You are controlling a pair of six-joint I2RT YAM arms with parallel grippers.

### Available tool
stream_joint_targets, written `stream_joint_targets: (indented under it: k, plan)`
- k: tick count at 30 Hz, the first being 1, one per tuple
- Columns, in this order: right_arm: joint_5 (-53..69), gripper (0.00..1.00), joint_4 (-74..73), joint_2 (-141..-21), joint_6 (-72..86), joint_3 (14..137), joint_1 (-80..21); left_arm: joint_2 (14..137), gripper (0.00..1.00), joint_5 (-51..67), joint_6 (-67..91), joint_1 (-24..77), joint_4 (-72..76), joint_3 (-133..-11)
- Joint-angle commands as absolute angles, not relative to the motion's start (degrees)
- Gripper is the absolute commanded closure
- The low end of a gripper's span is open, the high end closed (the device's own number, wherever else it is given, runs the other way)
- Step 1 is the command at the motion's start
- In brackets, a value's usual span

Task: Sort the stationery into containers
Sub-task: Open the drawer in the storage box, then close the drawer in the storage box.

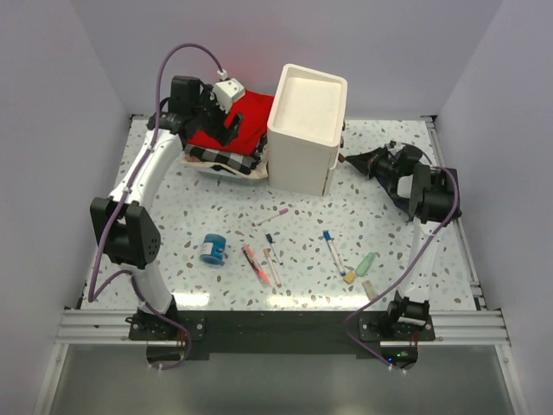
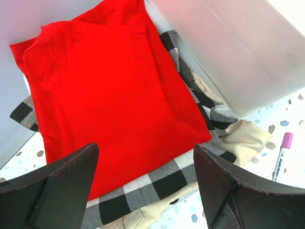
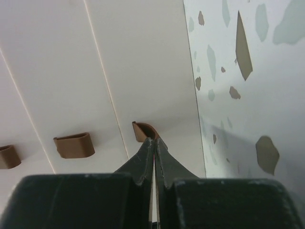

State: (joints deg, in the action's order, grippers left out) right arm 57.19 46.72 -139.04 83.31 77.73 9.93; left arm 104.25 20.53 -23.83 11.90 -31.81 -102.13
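Top external view: the white drawer unit [image 1: 304, 130] stands at twelve o'clock. The right gripper [image 3: 153, 143], jaws pinched fully together, meets its lowest handle [image 3: 144, 131] from three o'clock, probably to pull that drawer open. The left gripper [image 2: 144, 152] hangs wide open and empty over the red cloth [image 2: 109, 90] at ten o'clock, while the pens [image 1: 332, 246] and mug lie loose toward six.

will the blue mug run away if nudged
Probably: the round blue mug seems to rest on its curved side, with nothing beside it on the speckled table. Likely stiff and light, being a small hollow cup.
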Motion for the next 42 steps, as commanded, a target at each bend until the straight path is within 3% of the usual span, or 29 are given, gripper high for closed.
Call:
stream_joint_targets:
  k: [1, 14, 23, 29, 30, 32, 33, 34, 35, 36, 42]
  plan:
    - [58.97, 1.0, 43.69, -133.6, 80.87, 76.03, 13.35, 105.29, 0.15, 20.83, -24.35, 11.6, -28.39, -104.67]
    - [61.61, 1.0, 31.74, -127.44, 71.55, 75.94, 22.14, 107.05, 0.15, 23.55, -22.68, 10.9, -25.23, -104.68]
    - [62.31, 1.0, 28.13, -126.91, 67.24, 78.05, 20.13, 108.02, 0.17, 25.93, -22.59, 10.9, -23.73, -105.9]
    - [62.4, 1.0, 28.13, -126.21, 66.97, 79.01, 19.78, 110.73, 0.23, 29.78, -23.46, 16.33, -18.2, -121.09]
    - [62.4, 1.0, 28.13, -126.04, 66.97, 79.01, 19.78, 111.53, 0.27, 29.97, -23.99, 19.57, -16.63, -125.9]
    - [62.14, 1.0, 28.12, -125.95, 66.88, 78.93, 19.78, 113.02, 0.44, 30.67, -24.87, 22.75, -13.99, -128.66]
    - [62.14, 1.0, 28.12, -125.95, 66.88, 78.84, 19.78, 113.03, 0.67, 31.72, -24.79, 25.11, -9.89, -128.5]
    - [62.05, 1.0, 28.12, -125.86, 66.88, 78.84, 19.78, 112.94, 0.81, 32.69, -24.52, 26.18, -7.93, -127.97]
    - [62.05, 1.0, 28.21, -125.86, 66.8, 78.92, 19.78, 112.77, 0.93, 33.48, -24.35, 27.24, -6.34, -127.27]
    - [62.05, 1.0, 28.21, -125.95, 66.88, 79.01, 19.78, 112.76, 1.0, 33.66, -24.35, 29.33, -4.24, -125.87]
    - [61.96, 1.0, 28.74, -126.3, 66.97, 80.5, 19.86, 114.17, 1.0, 26.3, -30.14, 39.52, -9.57, -124.11]
